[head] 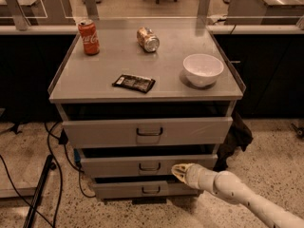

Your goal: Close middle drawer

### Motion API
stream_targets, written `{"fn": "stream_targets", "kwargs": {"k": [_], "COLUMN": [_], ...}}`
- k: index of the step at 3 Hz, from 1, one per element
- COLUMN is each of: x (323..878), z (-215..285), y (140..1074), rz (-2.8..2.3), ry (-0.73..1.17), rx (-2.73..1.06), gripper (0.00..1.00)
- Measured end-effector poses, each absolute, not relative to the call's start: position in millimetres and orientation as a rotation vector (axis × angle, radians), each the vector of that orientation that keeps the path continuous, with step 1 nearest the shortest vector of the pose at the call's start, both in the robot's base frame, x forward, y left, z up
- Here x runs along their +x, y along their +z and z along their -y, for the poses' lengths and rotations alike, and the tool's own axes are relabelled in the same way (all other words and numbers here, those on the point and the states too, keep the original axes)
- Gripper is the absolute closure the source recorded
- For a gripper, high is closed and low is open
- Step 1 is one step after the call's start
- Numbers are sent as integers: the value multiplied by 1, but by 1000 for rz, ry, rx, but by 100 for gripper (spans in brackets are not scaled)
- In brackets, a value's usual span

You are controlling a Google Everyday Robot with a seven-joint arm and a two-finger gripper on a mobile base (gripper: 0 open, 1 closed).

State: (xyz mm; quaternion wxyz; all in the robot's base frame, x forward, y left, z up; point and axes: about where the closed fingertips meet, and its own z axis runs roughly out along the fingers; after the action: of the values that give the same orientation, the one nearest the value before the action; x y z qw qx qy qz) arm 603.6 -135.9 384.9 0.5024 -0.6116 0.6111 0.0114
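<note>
Grey cabinet (pixel 114 56) fills the middle of the frame. Its middle drawer (pixel 114 166) sits low in the centre, a little open. At lower right, the gripper (pixel 179 171), fingers pinched together, touches its front.

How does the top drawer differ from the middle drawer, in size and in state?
The top drawer has a taller, wider front than the middle drawer. The top drawer sticks out further than the middle drawer. The gripper is at the middle drawer's front, right of its handle; nothing is at the top drawer. Both are grey and partly open, each with a dark loop at its centre.
</note>
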Motion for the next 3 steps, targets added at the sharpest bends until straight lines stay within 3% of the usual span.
{"fn": "stream_targets", "kwargs": {"k": [1, 3], "x": [593, 519], "z": [137, 149], "y": [390, 400], "rz": [-1500, -1688], "ry": [109, 442], "rx": [-1493, -1496], "gripper": [100, 100]}}
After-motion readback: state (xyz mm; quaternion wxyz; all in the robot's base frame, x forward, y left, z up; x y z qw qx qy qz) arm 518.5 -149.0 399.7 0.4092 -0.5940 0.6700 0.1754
